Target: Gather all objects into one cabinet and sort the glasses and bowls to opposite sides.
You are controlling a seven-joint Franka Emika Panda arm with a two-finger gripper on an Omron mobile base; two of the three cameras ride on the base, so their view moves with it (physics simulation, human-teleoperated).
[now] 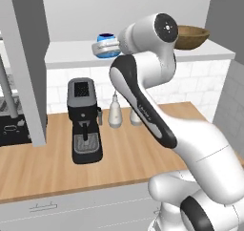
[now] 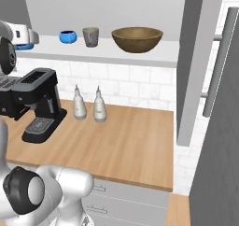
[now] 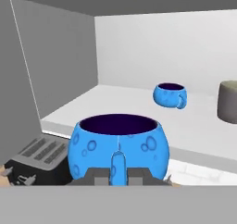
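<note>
The cabinet's long white shelf board (image 2: 140, 56) runs above the wooden counter (image 2: 130, 141) and serves as the anchor here. Below its left part, on the counter, stands a black coffee machine (image 2: 39, 103), with two pale bottles (image 2: 88, 106) beside it under the shelf's middle. On the shelf toward its right end sits the wide brown wooden bowl (image 2: 137, 38). Left of that bowl stands the grey cup (image 2: 90, 37), and just left of the cup, the blue handled mug (image 2: 68, 36). At the shelf's left end, just off its front edge, the gripper (image 3: 117, 172) is clamped on the rim of the small blue mug (image 3: 118, 144), held upright.
</note>
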